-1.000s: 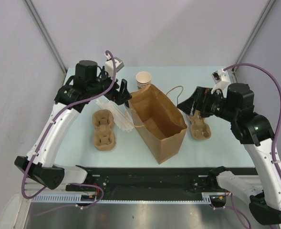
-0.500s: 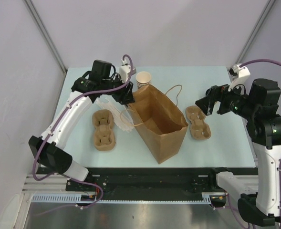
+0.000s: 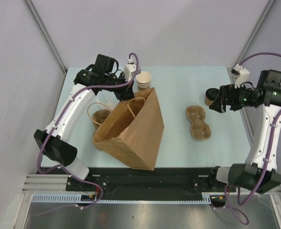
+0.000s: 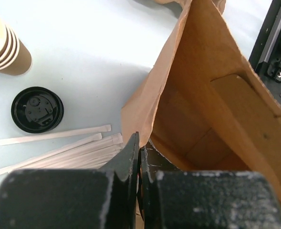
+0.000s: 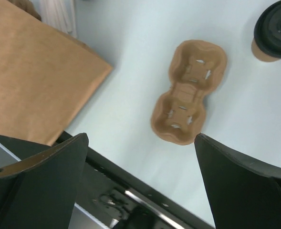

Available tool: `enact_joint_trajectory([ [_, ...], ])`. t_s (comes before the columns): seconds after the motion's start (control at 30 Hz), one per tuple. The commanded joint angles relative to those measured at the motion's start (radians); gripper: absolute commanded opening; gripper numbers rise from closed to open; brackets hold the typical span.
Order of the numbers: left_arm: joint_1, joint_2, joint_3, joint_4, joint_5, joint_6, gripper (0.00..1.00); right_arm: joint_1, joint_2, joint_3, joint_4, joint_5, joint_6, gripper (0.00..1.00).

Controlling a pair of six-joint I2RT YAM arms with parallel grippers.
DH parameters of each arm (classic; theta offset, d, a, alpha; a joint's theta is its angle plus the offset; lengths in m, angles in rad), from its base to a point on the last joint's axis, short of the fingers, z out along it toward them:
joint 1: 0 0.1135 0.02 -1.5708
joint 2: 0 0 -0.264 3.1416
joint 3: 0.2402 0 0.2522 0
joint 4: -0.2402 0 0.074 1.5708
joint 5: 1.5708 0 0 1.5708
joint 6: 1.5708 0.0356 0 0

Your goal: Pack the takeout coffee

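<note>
Table (image 3: 188,78) | left hand (image 4: 139,149) clamps bag (image 4: 212,90) rim | right hand (image 5: 140,138) spread | loose lid (image 4: 37,109): left-wrist only

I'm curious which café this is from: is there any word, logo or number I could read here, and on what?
No readable text anywhere.
paper bag: plain brown, no print.
stack of cups, cup carrier, wrapped straws: blank.
black lid and lidded coffee cup: raised marks on the lids, too small to read.
</note>
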Motion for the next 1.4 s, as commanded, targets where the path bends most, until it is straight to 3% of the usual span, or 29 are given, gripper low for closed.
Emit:
enact_joint_trajectory([
  [0.0,-0.019,0.023,0.055,-0.047,0.020,-0.025,0.02,0.003,0.081,0.107,-0.195,-0.030,-0.236,0.99],
  [0.13,-0.062,-0.007,0.017,0.005,-0.151,-0.141,0.00,0.127,0.175,0.201,-0.148,0.075,-0.286,0.98],
  [0.27,-0.110,-0.078,-0.024,0.040,-0.265,-0.217,0.14,0.171,0.342,0.325,-0.163,0.076,-0.331,0.98],
  [0.47,-0.154,-0.096,-0.012,0.056,-0.371,-0.360,0.22,0.187,0.502,0.466,-0.197,0.062,-0.383,0.96],
  [0.6,-0.154,-0.044,0.087,0.019,-0.439,-0.388,0.28,0.230,0.565,0.492,-0.197,0.092,-0.423,0.95],
  [0.87,-0.151,0.039,0.114,-0.012,-0.356,-0.359,0.49,0.312,0.648,0.488,-0.195,0.204,-0.637,0.85],
  [0.93,-0.148,0.039,0.110,-0.009,-0.330,-0.345,0.55,0.323,0.671,0.465,-0.197,0.241,-0.690,0.78],
  [1.07,-0.128,0.045,0.114,-0.004,-0.302,-0.346,0.58,0.348,0.723,0.442,-0.198,0.275,-0.805,0.67],
  [1.37,-0.070,0.048,0.150,-0.001,-0.223,-0.337,0.70,0.349,0.844,0.443,-0.198,0.258,-0.955,0.56],
])
